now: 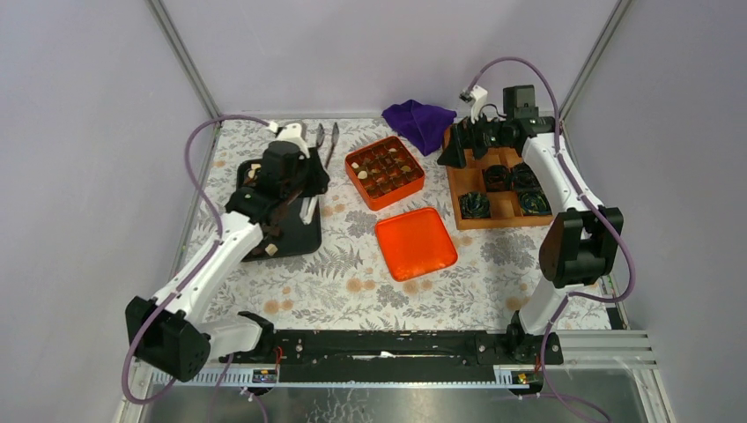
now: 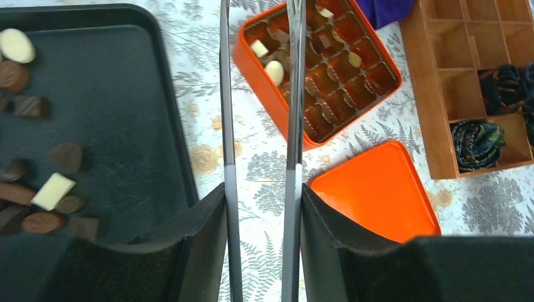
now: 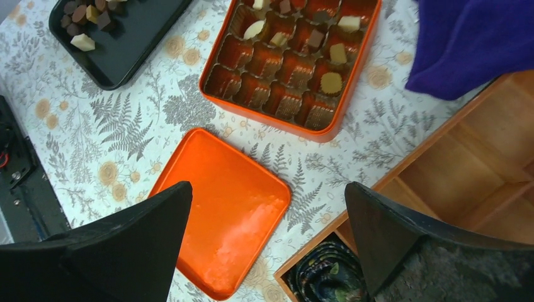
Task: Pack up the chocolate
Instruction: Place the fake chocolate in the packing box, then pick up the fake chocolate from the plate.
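Observation:
Small dark, light brown and cream chocolates (image 2: pixel 53 190) lie on the black tray (image 2: pixel 119 94) at the left. A few more sit in cups of the orange box (image 1: pixel 392 196), also seen in the right wrist view (image 3: pixel 330 82). My left gripper (image 1: pixel 310 176) is shut on metal tongs (image 2: pixel 228 94), whose blades stand apart and reach towards the orange box (image 2: pixel 252 69); nothing shows between them. My right gripper (image 3: pixel 267 189) is open and empty, high over the wooden box's near-left corner.
The orange lid (image 1: pixel 416 242) lies flat in front of the box. A wooden compartment box (image 1: pixel 498 220) at the right holds dark crinkled wrappers (image 1: pixel 476 204). A purple cloth (image 1: pixel 421 122) lies at the back.

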You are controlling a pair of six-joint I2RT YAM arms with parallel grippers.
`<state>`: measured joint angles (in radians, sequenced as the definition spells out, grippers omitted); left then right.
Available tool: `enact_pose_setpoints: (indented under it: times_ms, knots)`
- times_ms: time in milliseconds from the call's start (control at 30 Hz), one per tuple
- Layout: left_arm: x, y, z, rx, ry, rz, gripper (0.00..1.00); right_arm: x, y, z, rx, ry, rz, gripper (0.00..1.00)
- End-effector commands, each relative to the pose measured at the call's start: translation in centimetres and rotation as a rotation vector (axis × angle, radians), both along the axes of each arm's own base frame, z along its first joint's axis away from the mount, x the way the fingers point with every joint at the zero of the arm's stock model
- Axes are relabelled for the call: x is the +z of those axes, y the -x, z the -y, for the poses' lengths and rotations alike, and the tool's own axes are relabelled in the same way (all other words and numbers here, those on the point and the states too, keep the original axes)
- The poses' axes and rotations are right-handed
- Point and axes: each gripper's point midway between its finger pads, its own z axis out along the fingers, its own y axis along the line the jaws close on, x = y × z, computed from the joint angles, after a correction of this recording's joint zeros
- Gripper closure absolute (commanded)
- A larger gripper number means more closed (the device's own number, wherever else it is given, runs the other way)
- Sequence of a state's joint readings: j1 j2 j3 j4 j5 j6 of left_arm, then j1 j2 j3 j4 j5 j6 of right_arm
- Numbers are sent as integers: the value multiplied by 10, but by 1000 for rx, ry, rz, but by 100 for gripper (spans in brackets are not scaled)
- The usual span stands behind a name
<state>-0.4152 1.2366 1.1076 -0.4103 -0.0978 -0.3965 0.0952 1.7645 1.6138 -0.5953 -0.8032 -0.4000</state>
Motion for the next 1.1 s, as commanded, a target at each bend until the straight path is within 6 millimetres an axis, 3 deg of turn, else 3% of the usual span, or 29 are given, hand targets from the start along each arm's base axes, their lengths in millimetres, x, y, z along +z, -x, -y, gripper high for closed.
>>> enact_pose_setpoints:
  times_ms: [0,267,700,933,1067]
  knots:
    - [30,-1,-28,66,21,122,52,37,-13,1,-22,2,96,0]
    - [27,12,-63,147,3,106,52,41,-10,-22,-3,-39,53,0]
    - [4,21,-89,243,-9,44,51,14,4,-61,57,116,69,0]
    - [-19,22,-107,293,-15,-43,51,-9,12,-85,79,130,21,0]
    - [-35,19,-118,316,-7,-104,51,-22,4,-99,23,190,30,0]
